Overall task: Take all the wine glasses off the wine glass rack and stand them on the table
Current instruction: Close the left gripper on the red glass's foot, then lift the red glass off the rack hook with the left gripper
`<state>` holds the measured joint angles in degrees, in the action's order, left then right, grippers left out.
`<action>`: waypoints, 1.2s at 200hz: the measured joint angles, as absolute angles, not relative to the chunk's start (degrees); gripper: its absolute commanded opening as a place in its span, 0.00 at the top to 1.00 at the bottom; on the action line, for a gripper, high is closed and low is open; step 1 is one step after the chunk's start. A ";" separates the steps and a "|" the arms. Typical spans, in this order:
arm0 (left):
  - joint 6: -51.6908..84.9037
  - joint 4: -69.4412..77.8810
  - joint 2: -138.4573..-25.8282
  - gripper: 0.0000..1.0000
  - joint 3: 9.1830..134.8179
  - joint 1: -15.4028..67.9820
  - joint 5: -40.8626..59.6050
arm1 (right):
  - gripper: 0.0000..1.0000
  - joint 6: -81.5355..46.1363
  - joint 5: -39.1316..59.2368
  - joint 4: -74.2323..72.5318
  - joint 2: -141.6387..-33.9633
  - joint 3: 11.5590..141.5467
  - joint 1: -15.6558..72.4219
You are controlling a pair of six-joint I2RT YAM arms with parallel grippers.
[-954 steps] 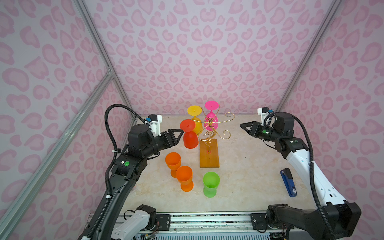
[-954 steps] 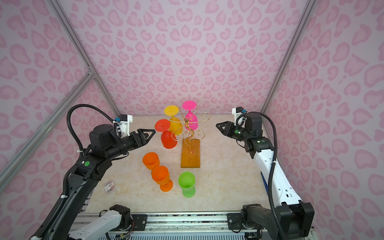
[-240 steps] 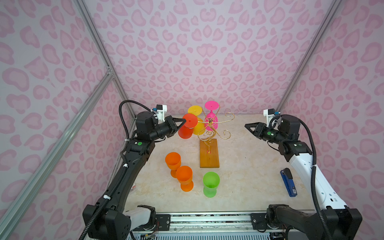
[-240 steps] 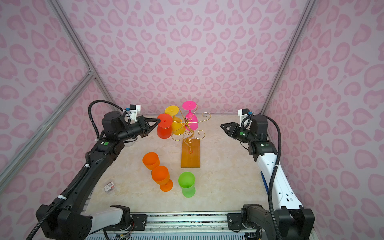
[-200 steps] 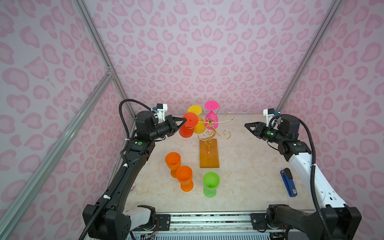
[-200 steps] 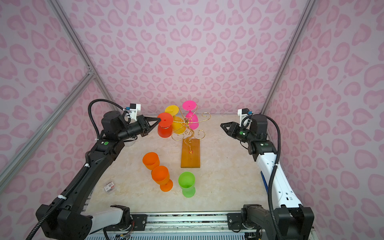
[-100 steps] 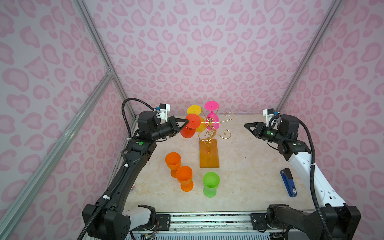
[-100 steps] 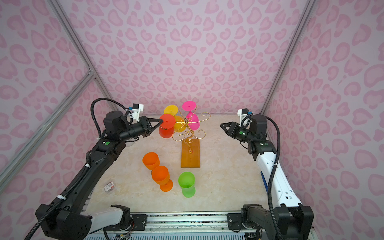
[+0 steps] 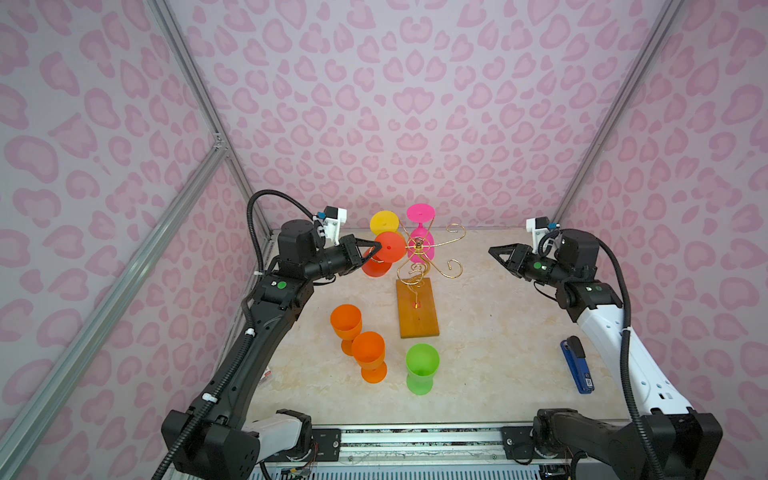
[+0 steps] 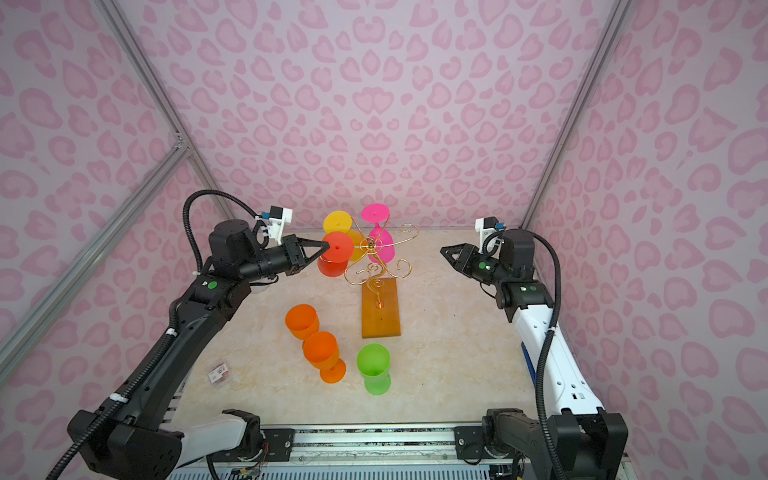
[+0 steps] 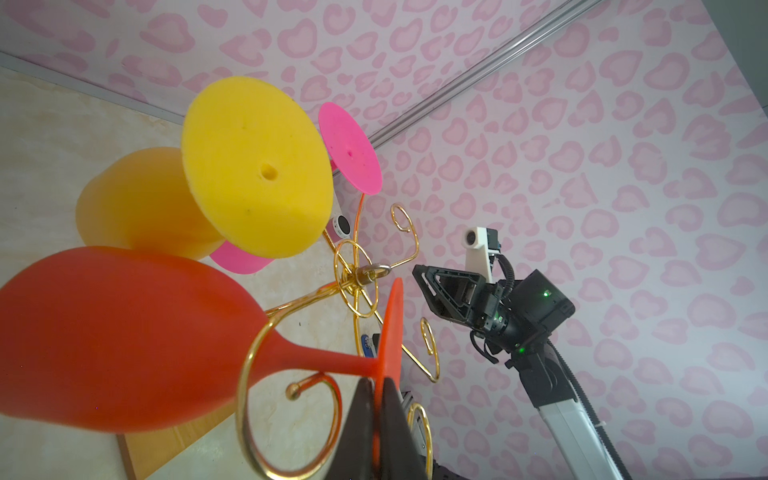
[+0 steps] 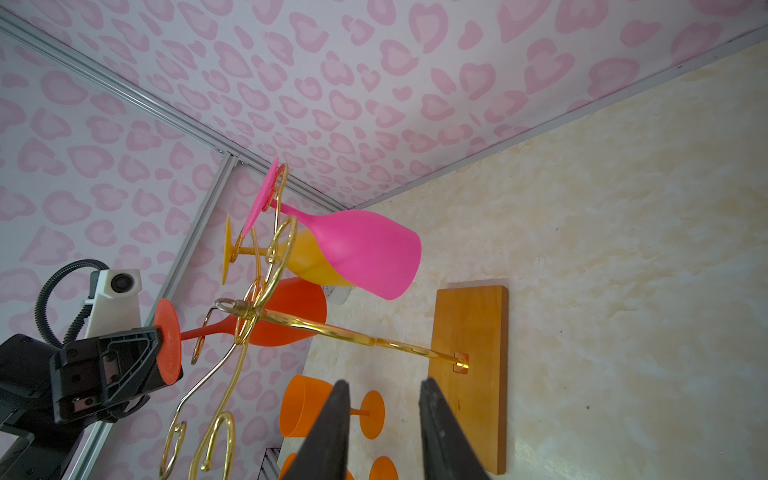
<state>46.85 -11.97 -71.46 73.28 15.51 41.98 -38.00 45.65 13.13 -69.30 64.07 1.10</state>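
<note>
My left gripper (image 11: 377, 382) pinches shut on the foot rim of the red wine glass (image 11: 124, 332), apparently light, slick plastic, with its stem inside a scroll of the wine glass rack (image 9: 417, 309), and my right gripper (image 12: 384, 382) is half-open and empty.

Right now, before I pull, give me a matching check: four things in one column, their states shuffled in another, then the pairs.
1. red wine glass
2. pink wine glass
3. green wine glass
4. right gripper

A. upright on the table
B. open, empty
C. foot pinched by the left gripper
D. hanging on the wine glass rack, untouched

Pairs: 1-C, 2-D, 3-A, 4-B
</note>
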 measured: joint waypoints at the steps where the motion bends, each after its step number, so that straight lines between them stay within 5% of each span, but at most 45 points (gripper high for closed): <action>1: 46.81 -12.01 -71.46 0.98 73.30 15.51 41.98 | 0.70 -38.00 45.65 13.13 -69.30 64.07 1.10; 240: 37.91 -23.73 -69.95 0.98 77.67 17.85 42.06 | 0.70 -37.93 45.45 13.19 -68.75 64.07 0.75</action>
